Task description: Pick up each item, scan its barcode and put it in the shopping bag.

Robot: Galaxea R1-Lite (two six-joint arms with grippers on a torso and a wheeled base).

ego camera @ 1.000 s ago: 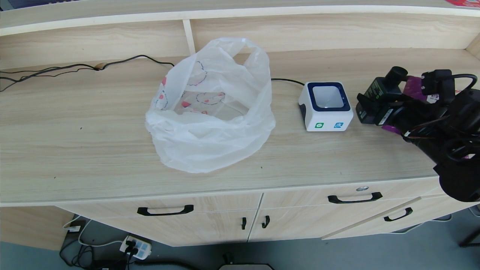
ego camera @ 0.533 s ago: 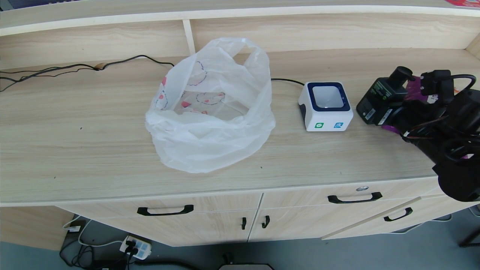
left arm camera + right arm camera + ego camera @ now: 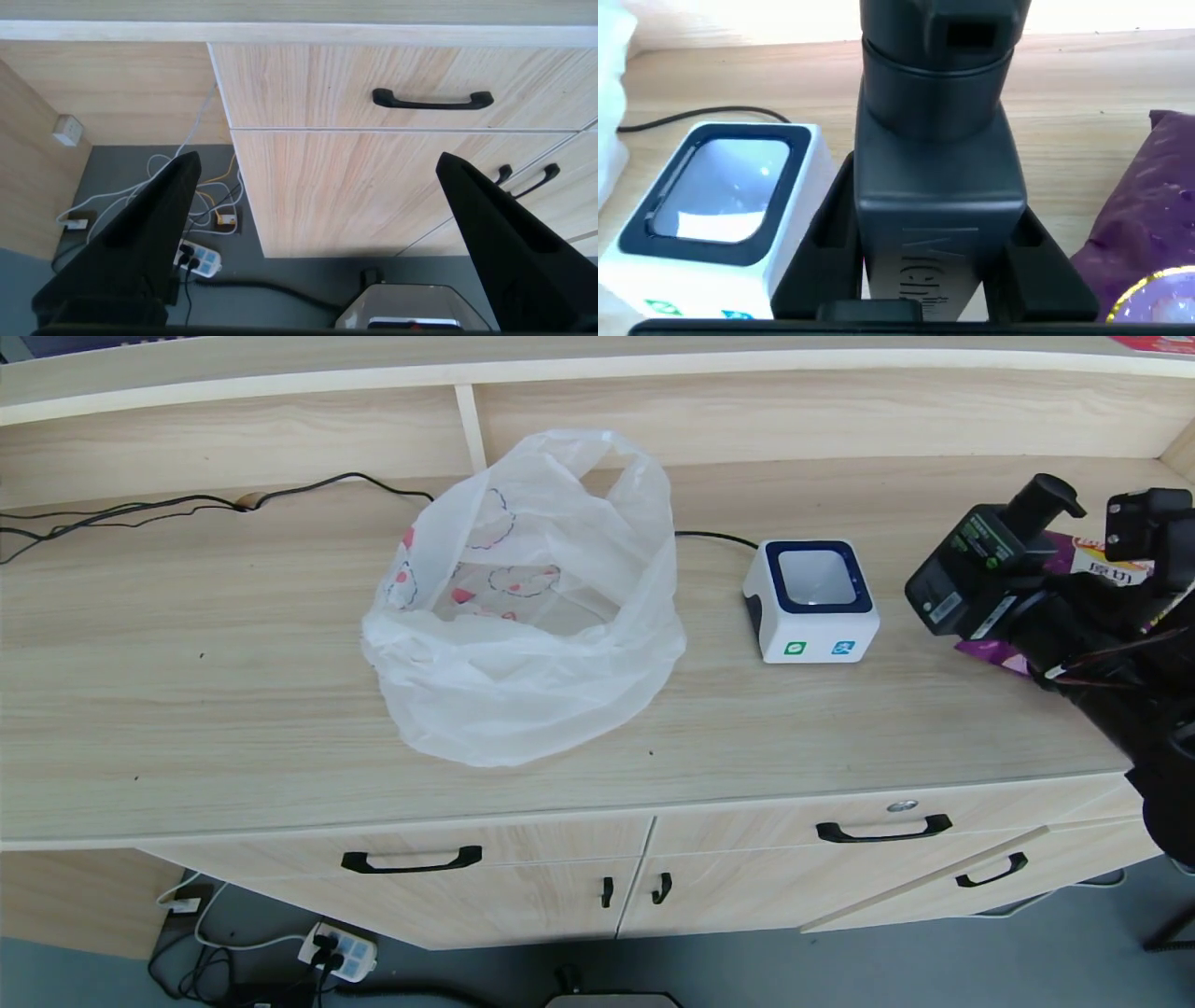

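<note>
Bottle [image 3: 980, 558] sits clamped in right tool [image 3: 929, 266], tilted beside scanner [image 3: 810, 605]; left tool [image 3: 318, 161] spread wide

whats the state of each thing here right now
black bottle: clamped in right gripper, off the counter, tilted
right gripper: shut on black bottle
left gripper: open, empty
shopping bag: open, mouth up, on counter
scanner: upright, window facing up
purple packet: lying on counter

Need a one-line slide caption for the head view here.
Right gripper holds a dark bottle near the scanner; open shopping bag stands on the counter.
</note>
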